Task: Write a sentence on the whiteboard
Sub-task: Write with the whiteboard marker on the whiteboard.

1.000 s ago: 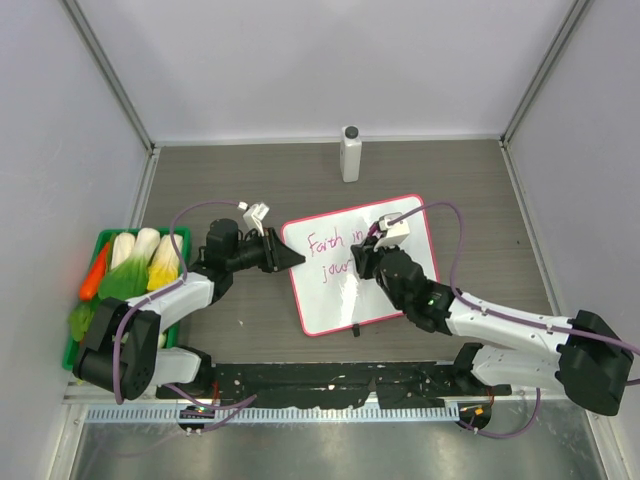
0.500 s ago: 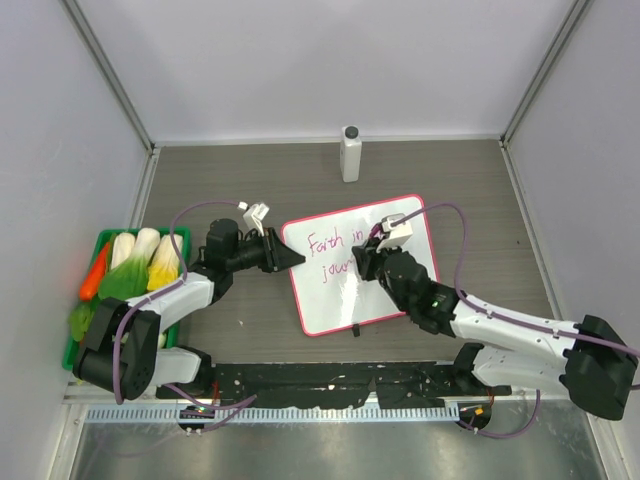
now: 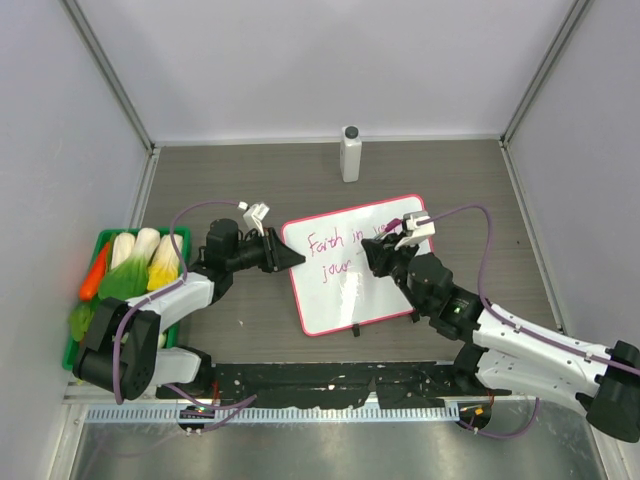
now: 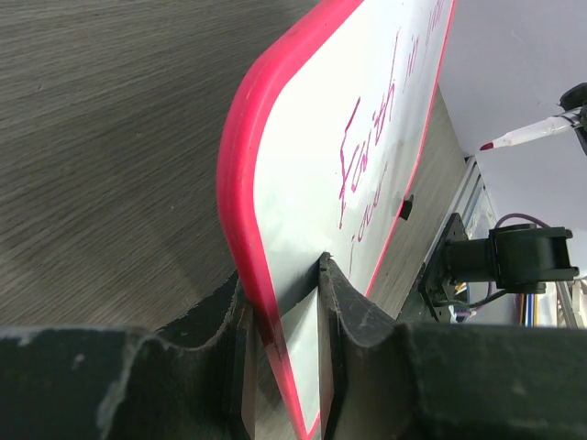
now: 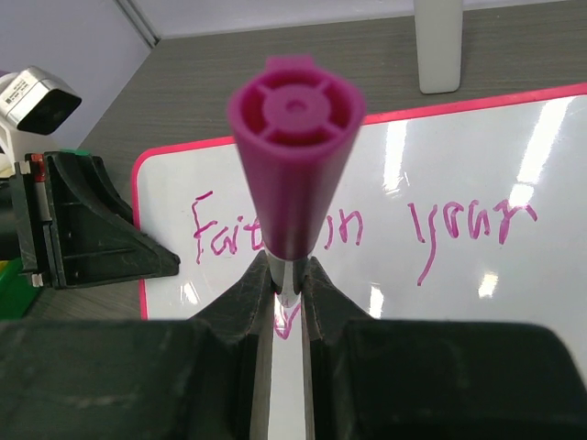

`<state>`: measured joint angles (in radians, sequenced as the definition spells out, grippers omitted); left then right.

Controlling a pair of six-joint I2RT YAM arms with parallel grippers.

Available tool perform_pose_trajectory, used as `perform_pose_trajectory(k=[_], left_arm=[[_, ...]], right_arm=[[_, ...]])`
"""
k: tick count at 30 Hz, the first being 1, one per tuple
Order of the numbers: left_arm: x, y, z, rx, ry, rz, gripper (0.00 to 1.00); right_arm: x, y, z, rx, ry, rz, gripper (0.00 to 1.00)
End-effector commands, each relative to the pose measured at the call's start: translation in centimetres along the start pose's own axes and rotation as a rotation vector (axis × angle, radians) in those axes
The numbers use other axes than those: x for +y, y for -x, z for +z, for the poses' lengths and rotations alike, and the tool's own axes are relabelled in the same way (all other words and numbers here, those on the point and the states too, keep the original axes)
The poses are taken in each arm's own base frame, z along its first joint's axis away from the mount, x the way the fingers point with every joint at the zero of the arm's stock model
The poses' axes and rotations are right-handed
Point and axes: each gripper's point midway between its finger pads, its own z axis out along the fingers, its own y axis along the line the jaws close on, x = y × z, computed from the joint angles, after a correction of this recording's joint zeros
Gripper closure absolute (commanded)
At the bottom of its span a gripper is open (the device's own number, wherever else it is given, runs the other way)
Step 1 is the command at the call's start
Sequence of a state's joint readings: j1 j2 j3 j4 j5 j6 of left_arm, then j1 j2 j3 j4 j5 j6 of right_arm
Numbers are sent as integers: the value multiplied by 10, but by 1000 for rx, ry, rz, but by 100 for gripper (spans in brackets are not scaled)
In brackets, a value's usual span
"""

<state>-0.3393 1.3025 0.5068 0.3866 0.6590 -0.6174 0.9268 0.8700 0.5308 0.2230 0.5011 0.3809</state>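
Grey wood-grain worktop [image 3: 250,180] carries the whiteboard [image 3: 340,300] at its middle, left fingers [image 4: 353,316] pinching its edge; right fingers [image 5: 248,298] pinch a pink marker [image 5: 293,165]; the sentence [image 3: 330,243] reads "Faith in your jour", likely unfinished.

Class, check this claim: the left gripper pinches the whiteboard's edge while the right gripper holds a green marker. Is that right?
Not quite: the marker in the right gripper is magenta, not green, as the right wrist view shows. The left gripper does pinch the whiteboard by its edge.
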Motion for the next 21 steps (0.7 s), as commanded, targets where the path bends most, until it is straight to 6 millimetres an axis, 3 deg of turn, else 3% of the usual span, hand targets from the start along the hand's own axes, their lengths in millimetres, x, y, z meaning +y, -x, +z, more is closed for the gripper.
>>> perform_pose_trajectory(k=[1, 21], left_arm=[[60, 0, -3, -35, 263, 127, 100], [60, 0, -3, -38, 262, 130, 100]], right_arm=[[-1, 3, -2, -1, 10, 33, 99], [1, -3, 4, 22, 55, 36, 99]])
